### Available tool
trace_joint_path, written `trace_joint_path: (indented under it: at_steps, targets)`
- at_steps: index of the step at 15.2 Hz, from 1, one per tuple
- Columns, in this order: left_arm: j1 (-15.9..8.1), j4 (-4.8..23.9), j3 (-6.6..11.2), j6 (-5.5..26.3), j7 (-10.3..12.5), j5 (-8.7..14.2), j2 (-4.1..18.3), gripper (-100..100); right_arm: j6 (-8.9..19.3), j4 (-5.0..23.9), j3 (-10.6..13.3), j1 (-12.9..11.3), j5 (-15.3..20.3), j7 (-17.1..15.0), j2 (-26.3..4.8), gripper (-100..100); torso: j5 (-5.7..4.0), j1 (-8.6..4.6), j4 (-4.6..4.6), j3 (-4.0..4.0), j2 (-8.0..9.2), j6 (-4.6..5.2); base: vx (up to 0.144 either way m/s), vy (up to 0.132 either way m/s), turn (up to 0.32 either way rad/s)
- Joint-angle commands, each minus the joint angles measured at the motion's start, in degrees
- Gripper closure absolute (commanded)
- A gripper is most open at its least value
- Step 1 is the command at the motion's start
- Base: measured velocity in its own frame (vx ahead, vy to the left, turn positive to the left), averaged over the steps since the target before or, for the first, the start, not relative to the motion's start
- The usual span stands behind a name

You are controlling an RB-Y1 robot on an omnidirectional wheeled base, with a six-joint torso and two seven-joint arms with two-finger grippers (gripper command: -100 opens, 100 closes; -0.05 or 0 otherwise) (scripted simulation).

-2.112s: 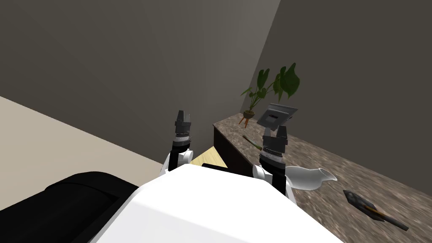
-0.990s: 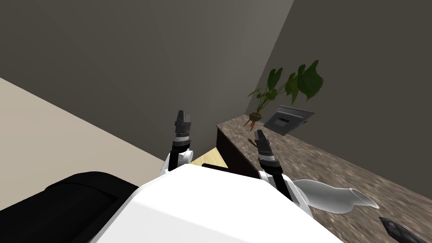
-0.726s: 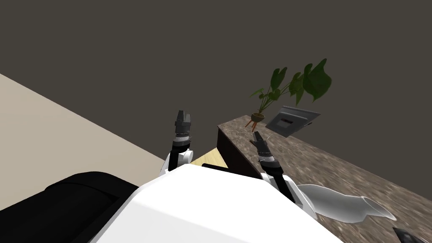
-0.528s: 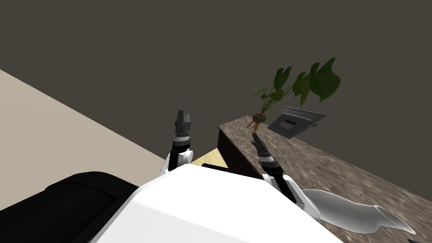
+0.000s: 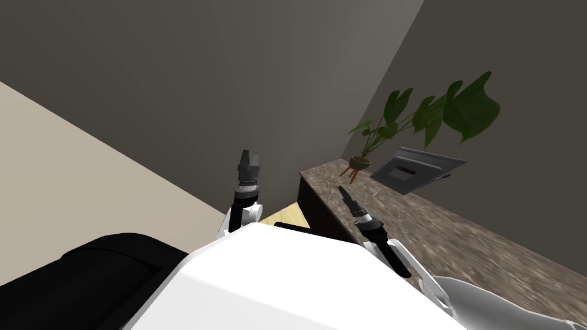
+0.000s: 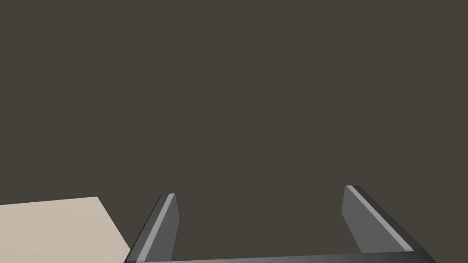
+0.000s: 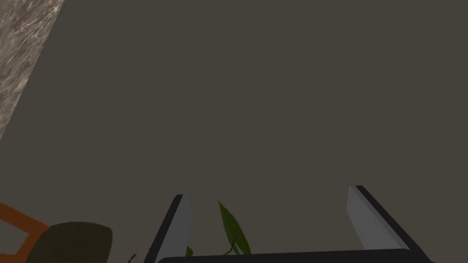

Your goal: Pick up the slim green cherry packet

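My right gripper reaches over the near end of the brown marbled counter, pointing toward the potted plant. In the right wrist view the right gripper is open with nothing gripped. A green leaf hangs beyond its fingers, and the dark pot on orange legs sits off to one side. My left gripper is raised in front of the dark wall, away from the counter. The left wrist view shows the left gripper open and empty.
A tilted grey frame stands on the counter just past the plant, under its big leaves. A white jug lies at the counter's near right. A beige wall spreads to the left, and the counter's dark end panel faces me.
The view has swung, sliding the counter's things rightward. My right hand has rolled edge-on and stretched toward the plant pot, covering the slim greenish strip seen on the counter before. The left arm is unmoved.
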Motion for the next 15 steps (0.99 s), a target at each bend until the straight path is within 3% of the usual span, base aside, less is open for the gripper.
trace_joint_path:
  at_steps: [1,2,4,5,7,8,10,11,13,14,15]
  targets:
    - [0.0,0.0,0.00,0.0,0.0,0.0,0.0,0,0.0,0.5,0.0,0.2,0.1,-0.2,-2.0,-100,0.00,0.00,0.00,0.00,0.00,0.00,0.038,0.016,0.035]
    - [0.0,0.0,0.00,0.0,0.0,0.0,0.0,0,-0.1,2.5,0.6,0.4,0.7,-0.3,-3.9,-100,0.00,-0.01,0.00,0.00,0.01,0.02,0.041,0.023,0.095]
    - [0.0,0.0,0.00,0.0,0.0,0.0,0.0,0,-0.1,2.5,0.6,0.4,0.7,-0.3,-5.5,-100,0.00,0.00,0.00,-0.01,0.00,0.00,0.036,0.018,0.072]
    - [0.0,0.0,0.00,0.0,0.0,0.0,0.0,0,-0.2,4.6,1.1,0.6,1.3,-0.4,-7.3,-100,0.00,-0.01,0.00,0.01,0.02,0.02,0.036,0.021,0.105]
    - [0.0,0.0,0.00,0.0,0.0,0.0,0.0,0,-0.2,4.6,1.1,0.6,1.3,-0.4,-9.1,-100,0.00,0.00,0.00,0.00,0.00,0.00,0.038,0.018,0.080]
    - [0.0,0.0,0.00,0.0,0.0,0.0,0.0,0,-0.3,6.6,1.7,0.9,2.0,-0.5,-10.9,-100,0.00,-0.01,0.00,0.00,0.01,0.02,0.046,0.019,0.107]
    - [0.0,0.0,0.00,0.0,0.0,0.0,0.0,0,-0.3,6.6,1.7,0.9,2.0,-0.5,-12.7,-100,0.00,0.00,-0.01,-0.02,-0.03,0.01,0.045,0.017,0.077]
    - [0.0,0.0,0.00,0.0,0.0,0.0,0.0,0,-0.4,8.7,2.3,1.2,2.6,-0.7,-14.5,-100,0.00,0.00,-0.01,-0.01,0.00,0.02,0.043,0.023,0.108]
    - [0.0,0.0,0.00,0.0,0.0,0.0,0.0,0,-0.4,8.7,2.3,1.2,2.6,-0.7,-16.2,-100,0.01,0.02,-0.01,-0.02,-0.03,0.00,0.042,0.019,0.087]
    - [0.0,0.0,0.00,0.0,0.0,0.0,0.0,0,-0.6,10.8,3.0,1.5,3.3,-0.9,-18.1,-100,0.00,0.01,0.00,0.00,0.00,0.02,0.046,0.022,0.116]
    - [0.0,0.0,0.00,0.0,0.0,0.0,0.0,0,-0.6,10.8,3.0,1.5,3.3,-0.9,-19.1,-100,0.00,0.02,-0.01,-0.01,-0.01,0.00,0.051,0.022,0.115]
